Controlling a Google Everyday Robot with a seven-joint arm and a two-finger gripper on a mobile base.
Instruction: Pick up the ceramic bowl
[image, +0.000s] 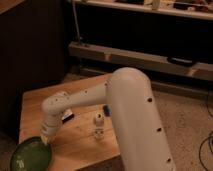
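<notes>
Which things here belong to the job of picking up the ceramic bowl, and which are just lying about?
Belonging to the job:
- ceramic bowl, green, at the table's front-left corner
- gripper, shut at the bowl's right rim

Lying about:
- small white bottle, upright mid-table
- small dark object behind the arm
- wooden table

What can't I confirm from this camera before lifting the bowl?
- Gripper: at the right rim of the ceramic bowl, but the wrist above hides any contact with the rim, so hold is unconfirmed.
- Ceramic bowl: lower edge is cut off by the bottom of the frame.
- Small white bottle: too small to read any label.
- Wooden table: its right part is covered by the arm.
- Dark object beside the wrist: mostly hidden, unidentifiable.
</notes>
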